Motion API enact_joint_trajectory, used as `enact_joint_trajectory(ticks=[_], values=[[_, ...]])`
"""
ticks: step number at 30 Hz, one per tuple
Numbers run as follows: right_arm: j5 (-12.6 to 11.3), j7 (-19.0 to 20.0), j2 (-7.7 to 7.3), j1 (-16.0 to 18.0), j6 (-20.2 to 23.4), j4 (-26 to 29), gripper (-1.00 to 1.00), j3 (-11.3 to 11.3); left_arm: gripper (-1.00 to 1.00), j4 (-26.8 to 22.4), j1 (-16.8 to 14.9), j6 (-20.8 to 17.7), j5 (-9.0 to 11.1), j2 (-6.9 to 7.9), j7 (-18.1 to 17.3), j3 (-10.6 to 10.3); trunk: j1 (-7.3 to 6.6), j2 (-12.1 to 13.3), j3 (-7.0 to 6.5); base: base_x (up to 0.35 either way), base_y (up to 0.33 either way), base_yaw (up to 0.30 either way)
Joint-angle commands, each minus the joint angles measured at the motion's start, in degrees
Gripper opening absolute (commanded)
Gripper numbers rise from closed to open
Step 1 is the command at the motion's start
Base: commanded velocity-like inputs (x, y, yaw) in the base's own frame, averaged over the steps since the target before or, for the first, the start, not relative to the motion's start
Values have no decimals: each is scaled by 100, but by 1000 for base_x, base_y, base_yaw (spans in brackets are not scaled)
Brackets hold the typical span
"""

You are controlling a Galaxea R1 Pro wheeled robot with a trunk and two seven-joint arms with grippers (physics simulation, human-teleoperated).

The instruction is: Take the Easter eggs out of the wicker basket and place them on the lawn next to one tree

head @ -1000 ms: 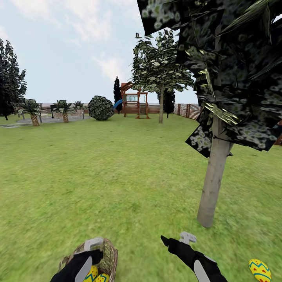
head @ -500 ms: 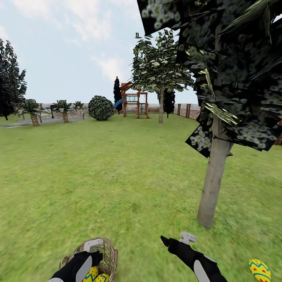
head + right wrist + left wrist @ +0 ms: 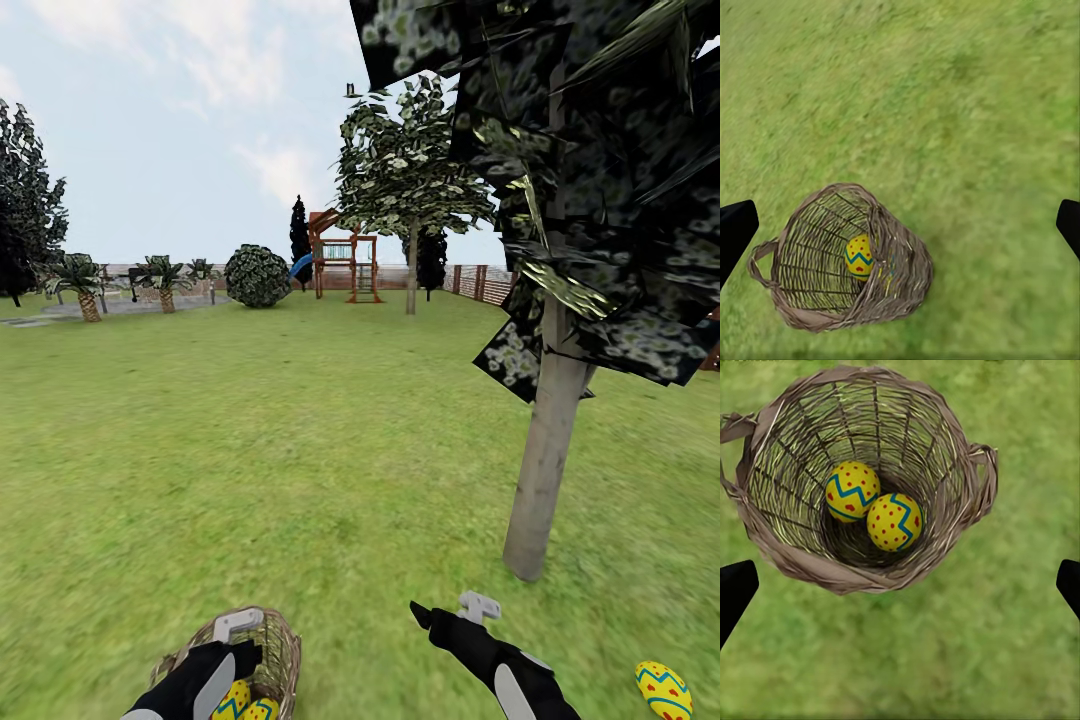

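The lawn (image 3: pixel 300 450) spread wide and mottled green across the head view, running back to a brown slat fence (image 3: pixel 480 280) and a wooden playset (image 3: pixel 340 255) at upper centre. The big pale-trunked tree (image 3: pixel 545 470) stood right of centre, its dark speckled foliage crowding the whole upper right corner and hiding the sky there. A second, similar tree (image 3: pixel 410 190) rose further back by the playset, with a round bush (image 3: pixel 257 276) to its left and small palms (image 3: pixel 80 285) at the far left edge.

Down at the bottom left sat the wicker basket (image 3: pixel 262 655), partly covered by the left gripper (image 3: pixel 215 670), which hung right above its mouth. From the left wrist camera the basket's braided rim (image 3: pixel 855 574) was plain, and two Easter eggs (image 3: pixel 852 491) lay touching each other at its bottom; the gripper's dark fingertips (image 3: pixel 735 589) sat far apart at either edge of that picture, spread wide with nothing between them.

The right gripper (image 3: pixel 450 615) hovered at bottom centre, between basket and trunk. Its fingertips (image 3: pixel 735 229) likewise stood wide apart and empty, over bare grass with the basket beneath.

The third egg (image 3: pixel 662 690) lay on the grass in the bottom right corner, near the foot of the tree.
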State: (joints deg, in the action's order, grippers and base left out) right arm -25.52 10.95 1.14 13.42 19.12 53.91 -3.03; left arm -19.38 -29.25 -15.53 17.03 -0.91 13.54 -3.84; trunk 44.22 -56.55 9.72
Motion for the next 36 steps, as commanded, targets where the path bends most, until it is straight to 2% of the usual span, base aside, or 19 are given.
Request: enact_joint_trajectory(ticks=[1,6,20,36], values=[[-33,1,2,3,30,6,100,4,100,-13,-2,-25,59,3,44,-40,23,-46,26,0,0,0],[-35,-3,1,3,32,6,100,4,100,-13,-2,-14,62,3,44,-38,133,-247,116,0,0,0],[-39,-2,1,3,30,6,100,4,100,-18,-2,0,62,3,41,-37,133,-247,116,4,0,0],[-41,-5,7,3,30,6,100,4,100,-23,0,-9,63,3,47,-37,133,-247,116,125,38,0]])
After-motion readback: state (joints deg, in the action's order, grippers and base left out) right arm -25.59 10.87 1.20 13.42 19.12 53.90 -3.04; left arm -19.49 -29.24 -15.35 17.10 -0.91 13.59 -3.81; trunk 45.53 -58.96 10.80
